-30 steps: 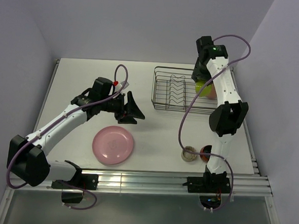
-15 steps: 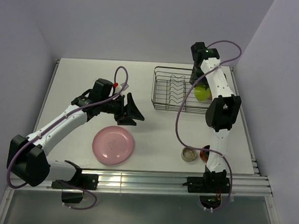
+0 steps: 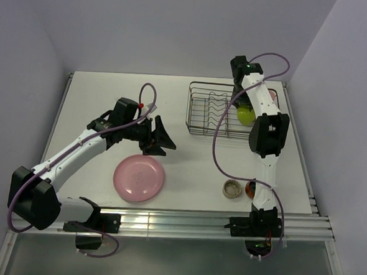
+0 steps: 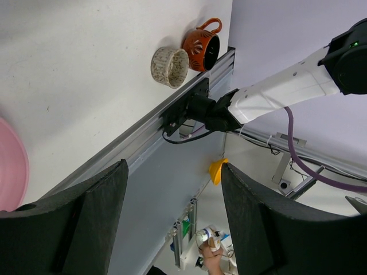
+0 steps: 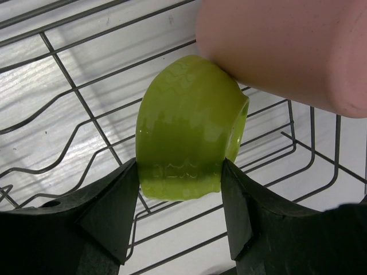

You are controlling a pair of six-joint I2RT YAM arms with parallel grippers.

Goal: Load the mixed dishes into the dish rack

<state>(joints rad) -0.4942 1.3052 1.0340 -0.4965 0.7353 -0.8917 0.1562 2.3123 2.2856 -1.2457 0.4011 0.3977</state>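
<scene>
Bright, even, diffuse light; soft faint shadows.
Sheen on green bowl; near jaws soft-focus in wrist views; bench slightly washed.

Yellow-green bowl, pink plate

No text, label, brand, number or sign can be read in any view. The dark red handled mug carries only a leaf-like pattern. The small speckled beige cup shows only speckles.
</scene>
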